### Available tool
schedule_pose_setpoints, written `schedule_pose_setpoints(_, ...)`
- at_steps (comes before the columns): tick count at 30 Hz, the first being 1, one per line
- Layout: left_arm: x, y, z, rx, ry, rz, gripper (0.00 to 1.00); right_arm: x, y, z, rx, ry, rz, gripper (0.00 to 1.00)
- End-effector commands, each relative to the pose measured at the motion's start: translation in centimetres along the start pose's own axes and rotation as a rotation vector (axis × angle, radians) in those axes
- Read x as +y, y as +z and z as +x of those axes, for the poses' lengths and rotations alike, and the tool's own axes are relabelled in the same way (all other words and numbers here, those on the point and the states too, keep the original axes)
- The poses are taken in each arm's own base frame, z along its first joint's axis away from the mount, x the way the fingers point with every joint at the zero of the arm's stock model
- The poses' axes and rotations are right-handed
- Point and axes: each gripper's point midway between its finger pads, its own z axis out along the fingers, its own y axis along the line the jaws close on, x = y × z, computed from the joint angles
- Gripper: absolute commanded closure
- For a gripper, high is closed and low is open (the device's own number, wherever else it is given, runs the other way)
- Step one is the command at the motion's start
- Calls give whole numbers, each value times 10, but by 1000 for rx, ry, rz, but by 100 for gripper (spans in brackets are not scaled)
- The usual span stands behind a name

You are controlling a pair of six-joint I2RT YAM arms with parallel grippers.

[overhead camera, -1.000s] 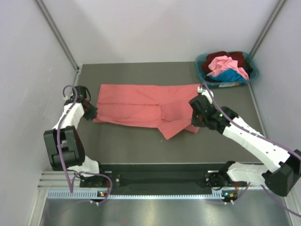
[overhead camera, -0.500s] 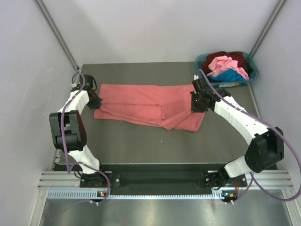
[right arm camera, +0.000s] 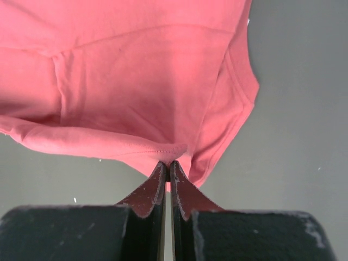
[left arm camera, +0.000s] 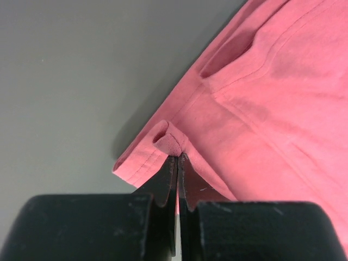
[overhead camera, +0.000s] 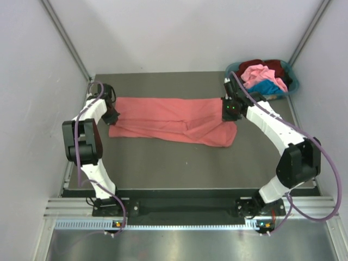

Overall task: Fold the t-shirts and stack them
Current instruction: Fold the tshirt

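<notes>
- Teal basket (overhead camera: 234,73) at the far right corner of the dark counter (overhead camera: 179,157).
- Inside the basket, in a heap: pink t-shirt (overhead camera: 260,72) on top, dark maroon t-shirt (overhead camera: 278,66) at the back, blue t-shirt (overhead camera: 266,87) at the front.
- Salmon-red t-shirt (overhead camera: 163,117) out of the basket, lying on the counter to the basket's left, stretched in a long strip.
- End of the strip near the basket folded over itself, with a flap of cloth sticking out toward the arms.
- Right end effector (overhead camera: 229,111) just beside the basket's front left corner, over that near end of the salmon-red t-shirt.
- Fingers pressed tight together there, pinching a bit of the red hem, cloth pulled into a small peak at the tips.
- Left end effector (overhead camera: 111,117) well away from the basket, at the far left end of the strip.
- Fingers squeezed together too, clamped on a small curl of the hem at the corner.
- Bare counter all around the strip on the side away from the basket.
</notes>
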Motion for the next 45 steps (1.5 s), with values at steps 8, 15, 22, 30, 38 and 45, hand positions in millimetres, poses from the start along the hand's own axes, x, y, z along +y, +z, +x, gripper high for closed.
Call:
schedule_pose_setpoints(8, -9, 7, -20, -58, 63, -91, 100, -9, 5, -44, -51, -72, 67, 100)
schedule_pose_setpoints(15, -5, 17, -21, -53, 71, -146, 100, -14, 22, -55, -46, -84, 114, 100)
schedule_pose_setpoints(22, 1, 25, -19, -54, 84, -193, 100, -16, 34, -68, -55, -107, 141, 100)
schedule_pose_setpoints(30, -8, 30, -21, -59, 102, -201, 100, -13, 42, -82, -78, -112, 150, 100)
schedule_pose_setpoints(38, -22, 24, -34, -87, 101, -180, 97, -15, 53, -82, -52, -107, 180, 100)
schedule_pose_setpoints(45, -12, 4, -49, -123, 92, -232, 60, -14, 50, -80, -59, -95, 172, 100)
